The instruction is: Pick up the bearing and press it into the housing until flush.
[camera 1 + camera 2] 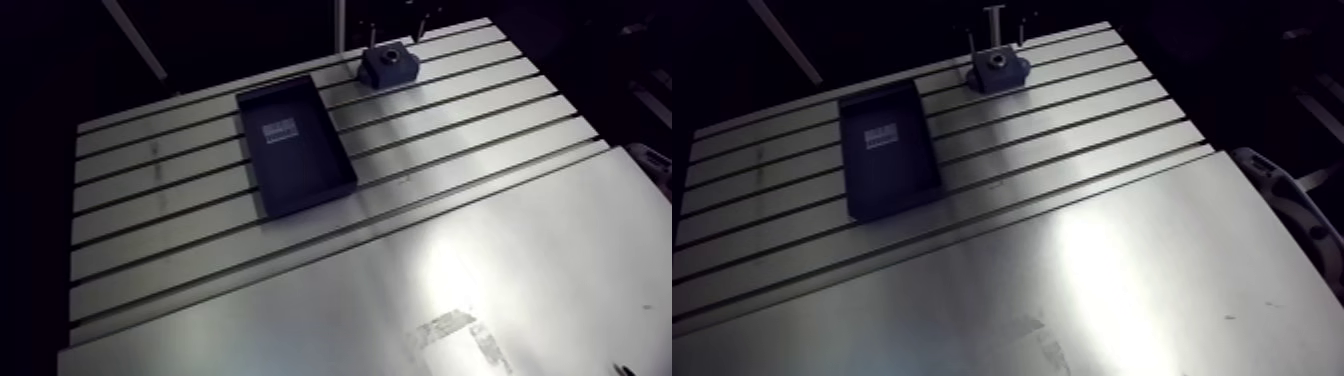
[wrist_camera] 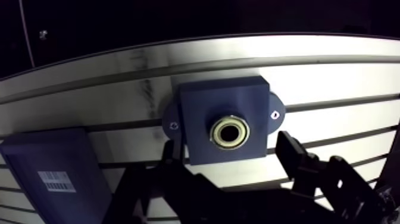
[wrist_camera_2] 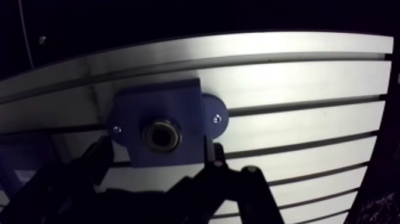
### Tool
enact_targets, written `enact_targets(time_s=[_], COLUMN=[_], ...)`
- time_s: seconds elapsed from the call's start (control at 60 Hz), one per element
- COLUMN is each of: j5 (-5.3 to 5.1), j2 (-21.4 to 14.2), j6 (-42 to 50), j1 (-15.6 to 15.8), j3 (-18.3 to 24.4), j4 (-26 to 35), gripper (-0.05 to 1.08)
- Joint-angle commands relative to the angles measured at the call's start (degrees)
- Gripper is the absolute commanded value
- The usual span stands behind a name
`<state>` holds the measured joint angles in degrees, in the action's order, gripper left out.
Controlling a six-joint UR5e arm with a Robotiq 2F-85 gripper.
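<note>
A dark blue housing (image 2: 202, 101) with two screwed ears stands on the slotted table near its far edge, also seen in the arm view as the housing (image 1: 388, 65). The bearing (image 2: 230, 131), a pale metal ring, sits in the housing's round bore; I cannot tell how deep it sits. My gripper (image 2: 231, 156) hangs over the housing, open. Its two fingers (image 2: 291, 152) are spread to either side of the block's near edge, and nothing is held between them.
A dark rectangular tray (image 1: 295, 145) with a small barcode label lies on the table (image 1: 480, 130) beside the housing, toward the table's middle. A smooth metal plate (image 1: 450, 290) covers the near part of the table.
</note>
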<state>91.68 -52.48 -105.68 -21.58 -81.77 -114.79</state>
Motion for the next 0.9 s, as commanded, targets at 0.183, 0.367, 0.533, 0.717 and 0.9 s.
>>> enact_targets(time_s=[0.183, 0.367, 0.533, 0.717, 0.9], j5=[0.12, 0.65, 0.74, 0.74, 0.74], j2=[0.06, -0.11, 0.22, 0.41, 0.59], j6=[-0.01, -0.1, -0.19, -0.27, -0.54], j1=[-0.14, -0.05, 0.04, 0.13, 0.21], j3=[1.22, 1.47, 1.57, 1.84, 1.84], j4=[2.32, 2.23, 2.24, 2.33, 2.17], gripper=[1.08, 1.08, 1.08, 1.08, 1.08])
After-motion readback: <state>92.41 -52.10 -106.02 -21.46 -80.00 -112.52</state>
